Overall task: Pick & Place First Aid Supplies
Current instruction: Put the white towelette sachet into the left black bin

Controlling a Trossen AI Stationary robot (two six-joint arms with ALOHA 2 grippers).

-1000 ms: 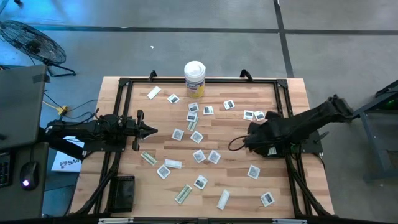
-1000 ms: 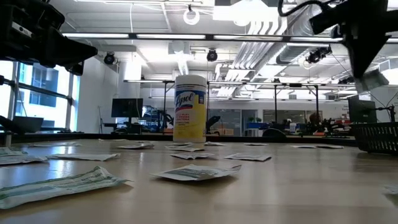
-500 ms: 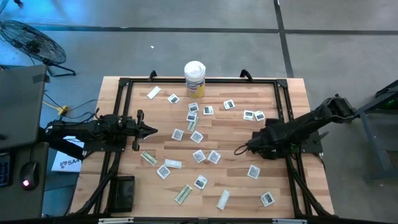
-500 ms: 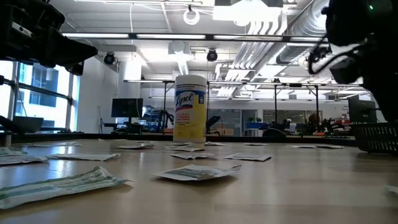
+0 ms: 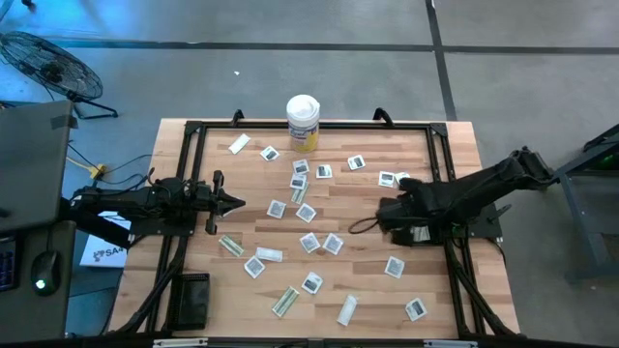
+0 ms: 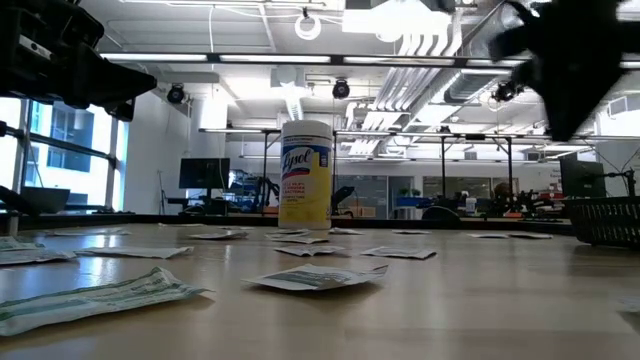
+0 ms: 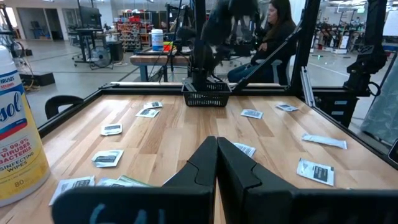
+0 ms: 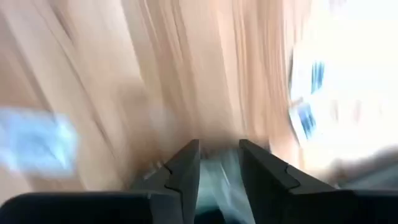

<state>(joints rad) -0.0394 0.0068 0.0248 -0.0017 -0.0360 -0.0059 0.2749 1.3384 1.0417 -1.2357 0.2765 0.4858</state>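
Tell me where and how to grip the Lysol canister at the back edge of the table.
Grip the Lysol canister around its round side wall, about mid-height, coming in level from the table's open middle. It stands upright and tall, so its lid faces up and offers little purchase from above, while the packets nearest it lie flat. The left gripper looks nearer than the right gripper.

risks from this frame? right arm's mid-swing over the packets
1. The right gripper is opening above something pale, likely a packet; the blur suggests fast motion, so it could slip out.
2. That arm sweeps well above the loose sachets but could scatter them if it dips.
3. The left gripper waits shut at the table's left edge, no conflict.
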